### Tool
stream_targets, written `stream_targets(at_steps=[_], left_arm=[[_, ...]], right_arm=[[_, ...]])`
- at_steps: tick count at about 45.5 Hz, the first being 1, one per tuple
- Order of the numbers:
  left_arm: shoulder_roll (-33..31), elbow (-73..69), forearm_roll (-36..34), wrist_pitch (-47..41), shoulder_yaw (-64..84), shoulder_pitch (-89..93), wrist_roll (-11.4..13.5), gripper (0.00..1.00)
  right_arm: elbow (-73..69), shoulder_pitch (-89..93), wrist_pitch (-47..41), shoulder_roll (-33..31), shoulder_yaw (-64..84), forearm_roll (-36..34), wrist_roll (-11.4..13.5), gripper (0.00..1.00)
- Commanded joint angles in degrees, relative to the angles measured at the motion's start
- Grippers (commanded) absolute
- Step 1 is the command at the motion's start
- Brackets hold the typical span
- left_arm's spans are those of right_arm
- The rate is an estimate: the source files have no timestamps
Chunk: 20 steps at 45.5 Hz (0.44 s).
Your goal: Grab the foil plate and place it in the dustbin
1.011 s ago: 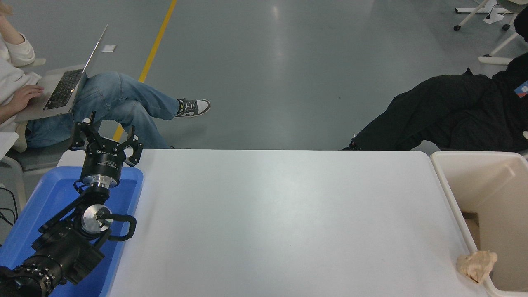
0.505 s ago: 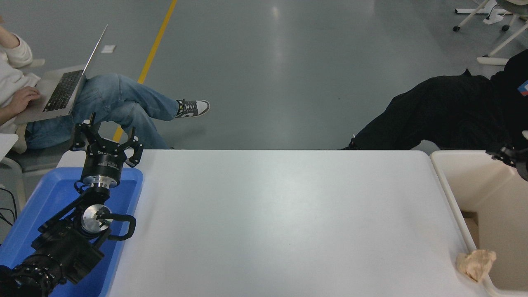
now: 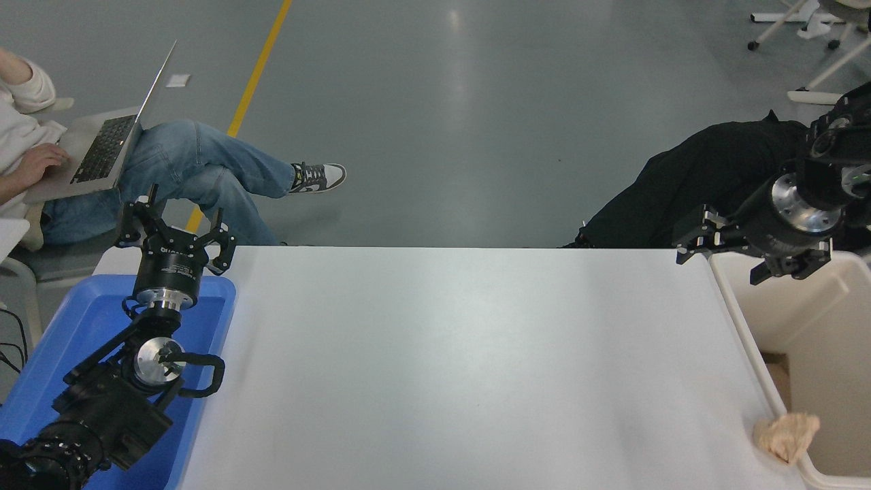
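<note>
the right hand (image 3: pixel 731 255) has swung in from the right edge, where a second ago only its tip showed, and now hangs open and empty over the dustbin (image 3: pixel 738 320) rim. no foil plate is visible anywhere, so the drop looks done. a tan paper wad (image 3: pixel 786 435) sits on the bin's near rim. the left hand (image 3: pixel 173 228) is parked open over the blue tray (image 3: pixel 75 320).

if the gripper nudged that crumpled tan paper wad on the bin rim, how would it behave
The paper wad looks crumpled and loose, so it would probably squash rather than resist. It seems light for its size. Perched on the dustbin rim at the table edge, a nudge could likely tip it into the bin or onto the table.
</note>
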State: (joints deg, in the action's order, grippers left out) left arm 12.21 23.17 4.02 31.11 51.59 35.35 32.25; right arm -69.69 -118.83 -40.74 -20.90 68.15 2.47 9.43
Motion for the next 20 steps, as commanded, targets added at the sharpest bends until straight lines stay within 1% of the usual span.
stream_targets(at_steps=[1,8,15,20], left_arm=[[0.00,0.03,0.02,0.00,0.00,-0.01,0.00,0.99],[0.00,0.03,0.02,0.00,0.00,-0.01,0.00,0.99],[0.00,-0.06,-0.07,0.00,0.00,-0.01,0.00,0.99],[-0.08,-0.06,0.02,0.00,0.00,-0.01,0.00,0.99]], right_arm=[[-0.54,-6.32,-4.26,4.55,0.58,-0.01,-0.03,1.00],[-0.36,-6.32,-4.26,4.64,1.72,-0.01,0.06,1.00],[-0.36,-6.68,-4.26,6.92,5.15,-0.10,0.06,1.00],[-0.19,-6.94,-4.26,6.75,5.33,-0.10,-0.03,1.00]])
